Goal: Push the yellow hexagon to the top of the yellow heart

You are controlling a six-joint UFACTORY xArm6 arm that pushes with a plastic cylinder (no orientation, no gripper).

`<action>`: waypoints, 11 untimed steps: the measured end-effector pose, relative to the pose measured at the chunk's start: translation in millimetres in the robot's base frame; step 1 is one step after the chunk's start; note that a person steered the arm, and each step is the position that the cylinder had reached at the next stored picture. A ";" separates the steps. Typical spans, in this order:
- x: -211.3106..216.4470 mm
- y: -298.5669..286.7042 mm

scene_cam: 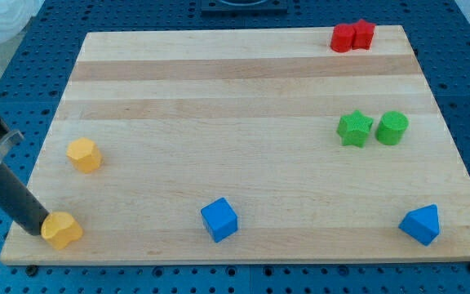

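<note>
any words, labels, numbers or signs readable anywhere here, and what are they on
None: no text, number, brand or sign shows anywhere.
The wooden board carries only grain.
The yellow hexagon, the yellow heart and the other coloured blocks are plain.
The dark rod bears no marking; my tip sits against the heart's left side.

Bare wood between yellow hexagon (pixel 83 154) and yellow heart (pixel 62 230) below

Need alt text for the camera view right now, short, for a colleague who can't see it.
My tip touches the left side of the yellow heart at the wooden board's bottom-left corner; the yellow hexagon sits apart above it. Red, green and blue blocks lie elsewhere.
</note>
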State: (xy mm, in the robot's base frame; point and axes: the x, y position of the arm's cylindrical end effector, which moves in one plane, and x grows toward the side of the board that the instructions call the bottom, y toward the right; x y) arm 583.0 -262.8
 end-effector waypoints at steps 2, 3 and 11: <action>-82.9 -41.3; -140.8 -29.0; -80.4 39.1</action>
